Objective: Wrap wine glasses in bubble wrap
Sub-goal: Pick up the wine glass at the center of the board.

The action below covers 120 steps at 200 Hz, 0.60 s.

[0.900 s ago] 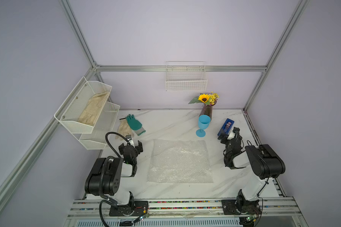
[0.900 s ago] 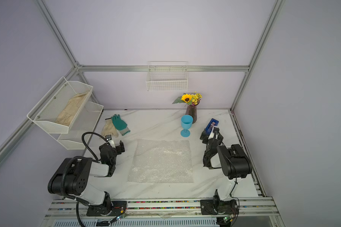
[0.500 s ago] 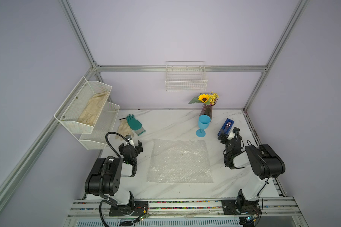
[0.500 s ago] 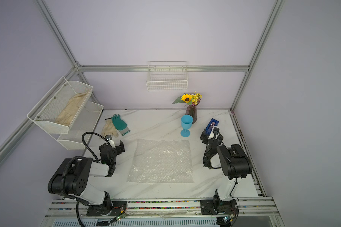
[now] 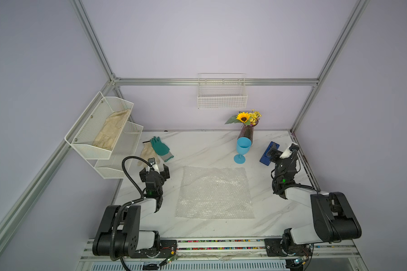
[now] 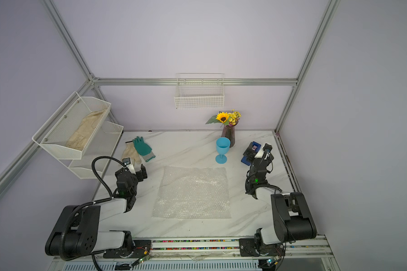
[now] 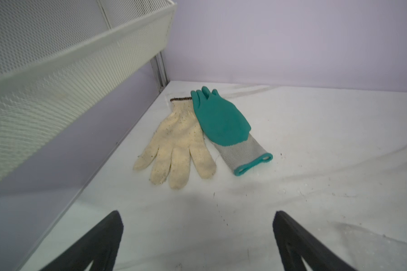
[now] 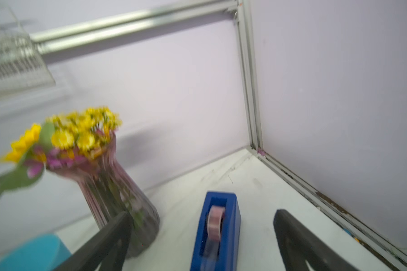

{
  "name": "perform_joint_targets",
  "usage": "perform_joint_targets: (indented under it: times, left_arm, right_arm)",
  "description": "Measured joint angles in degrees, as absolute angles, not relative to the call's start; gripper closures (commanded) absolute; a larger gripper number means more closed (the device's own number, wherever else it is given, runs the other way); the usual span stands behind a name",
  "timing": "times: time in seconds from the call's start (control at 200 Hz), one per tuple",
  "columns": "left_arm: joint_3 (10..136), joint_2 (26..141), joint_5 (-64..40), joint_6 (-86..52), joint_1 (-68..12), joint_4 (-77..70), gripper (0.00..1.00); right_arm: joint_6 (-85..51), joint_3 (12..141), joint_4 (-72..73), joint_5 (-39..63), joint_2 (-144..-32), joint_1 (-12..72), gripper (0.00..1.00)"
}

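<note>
The light-blue wine glass [image 5: 242, 147] [image 6: 222, 150] stands upright near the back of the marble table, just in front of the vase. Its bowl shows at the edge of the right wrist view [image 8: 31, 253]. The bubble wrap [image 5: 215, 192] [image 6: 193, 192] lies flat in the middle of the table with nothing on it. My left gripper [image 5: 159, 167] [image 6: 136, 169] [image 7: 197, 213] is open over bare table left of the sheet. My right gripper [image 5: 276, 152] [image 6: 253, 153] [image 8: 203, 212] is open and empty, right of the glass, over the tape dispenser.
A blue tape dispenser [image 5: 268, 153] [image 8: 217, 232] lies under the right gripper. A purple vase of flowers [image 5: 246, 132] [image 8: 118, 194] stands behind the glass. A green glove [image 7: 221, 119] and a cream glove [image 7: 176, 145] lie back left. A white mesh shelf [image 5: 99, 131] lines the left wall.
The right gripper has shifted slightly toward the back over the tape dispenser, and its wrist view is blurred. The left arm has risen slightly; the glass and sheet have not moved.
</note>
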<state>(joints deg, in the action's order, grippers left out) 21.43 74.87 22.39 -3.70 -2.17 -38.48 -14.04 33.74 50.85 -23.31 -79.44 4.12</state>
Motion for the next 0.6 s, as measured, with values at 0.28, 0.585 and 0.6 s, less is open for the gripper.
perform_joint_targets:
  times: [0.28,0.585,0.6]
  left_arm:
    - [31.55,66.98,21.89,-10.04,-8.56,-22.65,0.00]
    - [31.59,65.21,10.11,-11.03,-12.03,-20.43,0.00]
    - [31.59,65.12,9.58,-10.94,-12.05,-20.40,0.00]
  right_arm:
    - [-15.00,38.46,46.39,3.07,-70.96,4.23,0.03]
    - [-5.91,39.35,44.71,13.43,-85.71,9.82,0.03]
    - [-5.41,39.46,44.62,13.41,-86.46,10.07,0.03]
